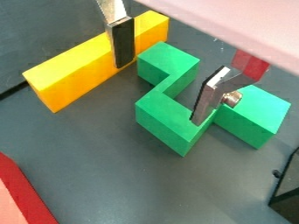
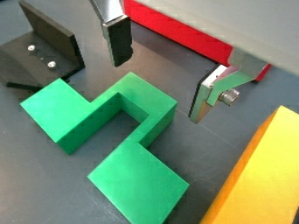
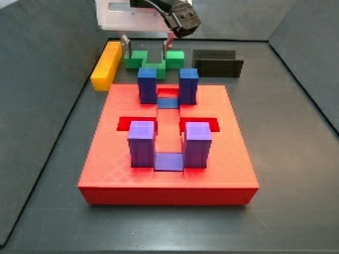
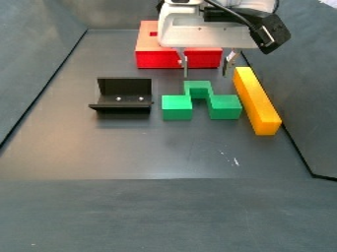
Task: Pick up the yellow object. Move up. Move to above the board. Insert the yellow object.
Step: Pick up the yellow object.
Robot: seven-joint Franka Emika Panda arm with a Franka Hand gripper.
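Gripper (image 4: 206, 65) hangs above the green zigzag block (image 4: 200, 101), jaws spread wide and holding nothing; in one wrist view the 2 fingers (image 1: 121, 42) straddle the green block, not the target. Yellow object (image 4: 257, 98) lies flat on the floor just beside the green block, on the side away from the fixture (image 4: 121, 95), untouched; in a side view it sits past the far left corner of the board (image 3: 167, 174). Step in hand looks like the approach for pickup. Judgement: shift sideways until the jaws bracket the bar's narrow width near its middle, descend without clipping the green block, close squarely so the long bar does not swing when lifted
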